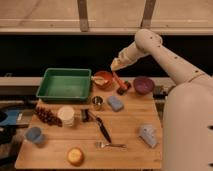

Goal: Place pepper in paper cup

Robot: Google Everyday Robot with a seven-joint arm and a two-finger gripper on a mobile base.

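My gripper [116, 66] hangs above the back of the wooden table, just right of the orange bowl, at the end of the white arm that reaches in from the right. It is shut on the pepper [118, 80], a thin red-orange chili that dangles downward from it, with its lower end close to a small dark object [123, 89] on the table. The paper cup [66, 115], short and cream-white, stands far to the lower left, in front of the green tray.
On the table are a green tray [64, 84], an orange bowl [103, 78], a purple bowl [143, 85], a metal cup [97, 103], a blue sponge [115, 103], grapes [47, 116], a blue cup [34, 135], a black-handled utensil [103, 128], a fork [111, 145], and an orange fruit [75, 156].
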